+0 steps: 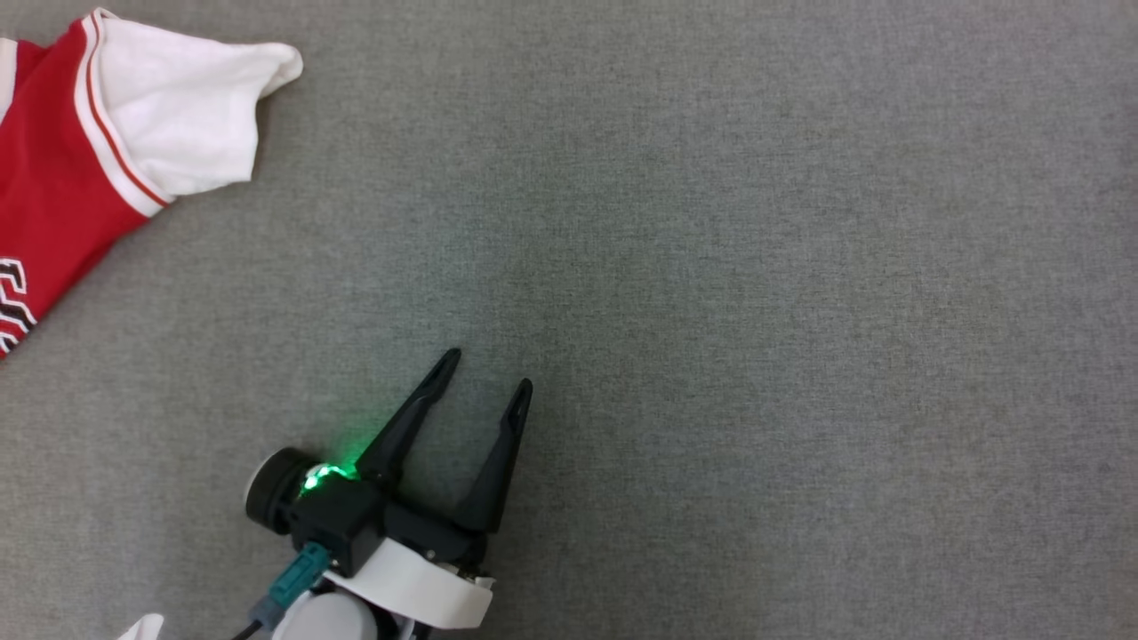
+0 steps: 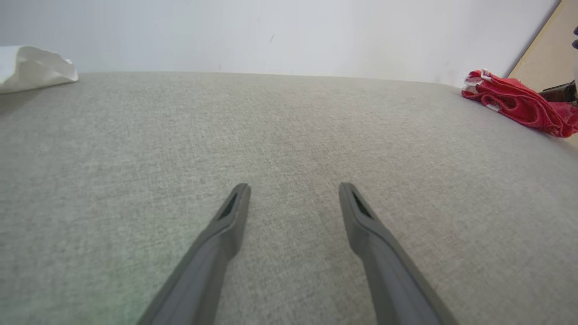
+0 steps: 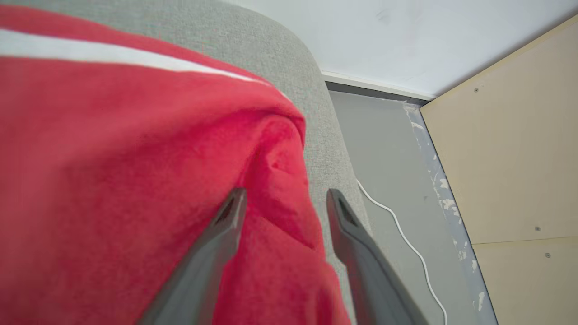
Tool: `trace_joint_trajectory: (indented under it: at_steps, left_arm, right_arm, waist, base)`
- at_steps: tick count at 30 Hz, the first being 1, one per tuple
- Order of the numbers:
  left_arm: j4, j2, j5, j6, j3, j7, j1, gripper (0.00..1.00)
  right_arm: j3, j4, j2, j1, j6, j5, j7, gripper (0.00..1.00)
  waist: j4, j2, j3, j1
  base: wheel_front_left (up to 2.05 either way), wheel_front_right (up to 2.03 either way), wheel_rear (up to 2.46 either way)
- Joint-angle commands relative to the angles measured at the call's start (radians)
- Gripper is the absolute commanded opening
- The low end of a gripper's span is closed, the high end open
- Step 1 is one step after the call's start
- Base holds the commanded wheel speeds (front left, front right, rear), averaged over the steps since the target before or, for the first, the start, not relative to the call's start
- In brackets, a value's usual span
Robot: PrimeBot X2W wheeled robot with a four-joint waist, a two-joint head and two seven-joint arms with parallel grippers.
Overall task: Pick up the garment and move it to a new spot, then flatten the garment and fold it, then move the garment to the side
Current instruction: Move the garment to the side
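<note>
Jaws gape on left gripper [image 1: 490, 369] and right gripper [image 3: 285, 194], the latter straddling the garment [image 3: 113, 158]; withdrawal seems next, after letting go.

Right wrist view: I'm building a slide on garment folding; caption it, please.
Right claw open over a fold of the red garment at the edge of the grey surface.

Table [image 1: 756, 267] lies bare ahead of the left tool [image 1: 489, 369]. A shirt [image 1: 53, 178] blocks the far left, and a red heap [image 2: 519, 104] blocks the right edge.
</note>
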Motion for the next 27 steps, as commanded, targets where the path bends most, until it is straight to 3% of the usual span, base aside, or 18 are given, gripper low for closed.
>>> trace_joint_trajectory:
  at_steps: [1, 6, 13, 22, 27]
  left_arm:
    - [0.027, 0.009, -0.014, -0.003, 0.012, 0.004, 0.013, 1.0]
    - [0.028, -0.009, -0.026, -0.001, 0.019, 0.003, 0.037, 1.0]
    - [0.044, -0.033, -0.043, 0.013, 0.035, 0.003, 0.1, 1.0]
    - [0.075, -0.041, -0.061, 0.041, 0.083, 0.002, 0.228, 1.0]
    - [0.086, -0.043, -0.061, 0.051, 0.118, 0.002, 0.291, 1.0]
  right_arm:
    - [-0.012, 0.009, 0.004, -0.007, -0.003, -0.021, -0.013, 1.0]
    - [-0.051, 0.032, 0.024, 0.03, -0.003, -0.124, -0.088, 1.0]
    - [-0.078, -0.054, 0.08, 0.143, -0.003, -0.064, -0.262, 1.0]
    - [-0.08, -0.363, 0.163, 0.485, -0.003, 0.034, -0.447, 1.0]
    - [-0.075, -0.53, 0.296, 0.713, -0.003, 0.022, -0.56, 1.0]
  waist:
    - [-0.003, -0.0001, -0.011, -0.0001]
    - [-0.01, -0.0001, -0.079, -0.0001]
    - [-0.002, -0.0001, -0.235, -0.0001]
    - [0.033, -0.0001, -0.438, -0.0001]
    - [0.048, -0.0001, -0.503, -0.0001]
  base:
    - [0.0, 0.0, 0.0]
    - [0.0, 0.0, 0.0]
    - [0.0, 0.0, 0.0]
    - [0.0, 0.0, 0.0]
    - [0.0, 0.0, 0.0]
